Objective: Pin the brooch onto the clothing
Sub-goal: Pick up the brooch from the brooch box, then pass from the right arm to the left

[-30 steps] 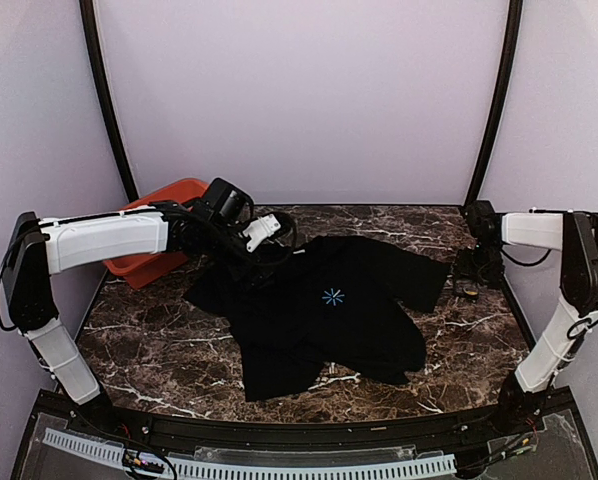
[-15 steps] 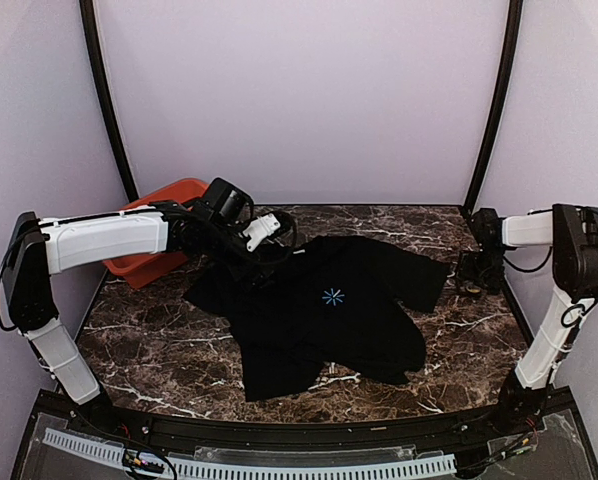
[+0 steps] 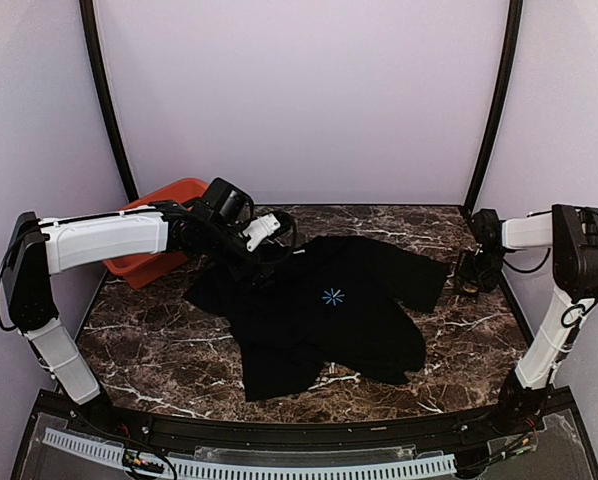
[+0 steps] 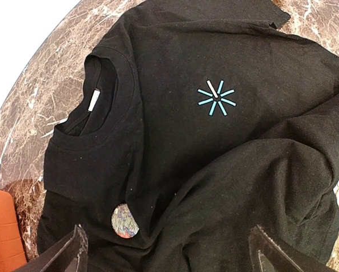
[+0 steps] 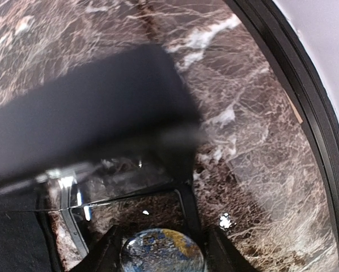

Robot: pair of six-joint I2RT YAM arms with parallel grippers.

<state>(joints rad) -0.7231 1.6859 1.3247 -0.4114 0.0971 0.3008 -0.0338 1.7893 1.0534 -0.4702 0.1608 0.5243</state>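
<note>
Lying across the middle of the table (image 3: 159, 350), the black T-shirt (image 3: 319, 320) is spread chest up. Its hem is rumpled toward the near edge, one sleeve points to the right edge, and the collar (image 4: 110, 73) is turned to the far-left corner. The small light-blue starburst print (image 3: 332, 296) sits on the chest, about midway between the near and far edges.

At the right edge, right beside the shirt's sleeve, the right claw (image 3: 471, 272) is down over a small black hinged case (image 5: 90, 113) that stands open on the marble. The wrist view shows the brooch (image 5: 162, 249), a round disc of yellow-gold with a blue-grey part, inside the case's lower half. A dark finger stands close on each side of it. The claw is partly narrowed around the disc, but I cannot tell whether the pads press on it.

Farther back and to the left, the left claw (image 4: 169, 249) hovers over the shirt's shoulder near the collar, spread wide with nothing in it. Between its fingers and just ahead of them, a second patterned round disc (image 4: 124, 221) lies on the black cloth below the collar. A white label (image 4: 93, 101) shows inside the neckline.

An orange bin (image 3: 154, 225) sits at the far-left corner, behind the left arm.
</note>
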